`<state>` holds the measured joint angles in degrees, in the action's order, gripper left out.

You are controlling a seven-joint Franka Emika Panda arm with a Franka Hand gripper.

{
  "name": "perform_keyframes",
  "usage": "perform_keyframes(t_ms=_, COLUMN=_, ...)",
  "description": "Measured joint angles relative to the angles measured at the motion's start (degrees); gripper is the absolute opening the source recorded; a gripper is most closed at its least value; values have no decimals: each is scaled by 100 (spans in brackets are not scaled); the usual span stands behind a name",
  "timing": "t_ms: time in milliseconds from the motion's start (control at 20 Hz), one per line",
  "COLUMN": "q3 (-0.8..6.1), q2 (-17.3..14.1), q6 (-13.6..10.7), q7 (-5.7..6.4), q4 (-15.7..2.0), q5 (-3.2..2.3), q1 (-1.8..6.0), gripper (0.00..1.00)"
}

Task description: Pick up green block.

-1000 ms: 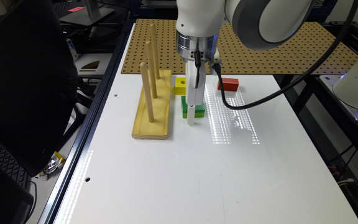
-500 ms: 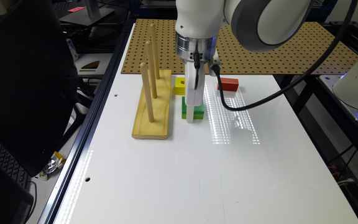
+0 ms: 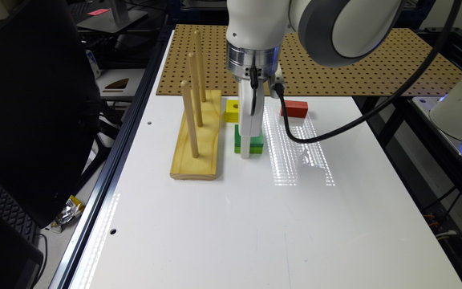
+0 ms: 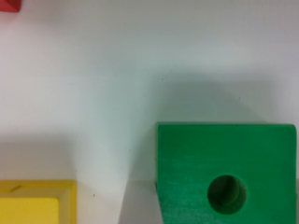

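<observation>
A white robot arm reaches down from the top centre of the exterior view to a white bench. Its tool stands upright at the near edge of the green block, low enough that the white tip overlaps the block's front face. The tool is pressed against the block.

The green block lies flat on the bench just above the middle of the exterior frame. In the wrist view, the green block sits in the lower right of the frame, its dark top square to the camera and its round centre hole plainly open.

Just beyond the green block, toward the top of the exterior frame, is a smaller yellow block with its own hole. A red block lies farther to the right, well apart. To the left stands a pale wooden peg board carrying three upright dowels, near the green block but not touching it.

The block looks like painted wood: stiff, light, unlikely to crush or chip under a firm pinch. Its paint seems smooth, so it might slip a little. The best hold is probably across two opposite lime-green side faces, centred on the hole, keeping clear of the yellow block.
</observation>
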<state>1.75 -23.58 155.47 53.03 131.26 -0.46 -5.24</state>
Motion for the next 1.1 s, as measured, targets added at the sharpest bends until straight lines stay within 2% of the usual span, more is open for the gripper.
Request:
perform_keyframes(t_ms=300, q3=3, q2=108, q6=-62, q7=0, q4=2, q5=0, q1=0, gripper=0)
perform_keyframes(t_ms=650, q3=10, q2=548, q6=-428, q7=0, q4=34, q5=0, q1=0, gripper=0)
perform_keyframes(t_ms=900, q3=15, q2=1072, q6=-944, q7=0, q4=56, q5=0, q1=0, gripper=0)
perform_keyframes(t_ms=1100, q3=17, q2=1183, q6=-1044, q7=0, q4=90, q5=0, q1=0, gripper=0)
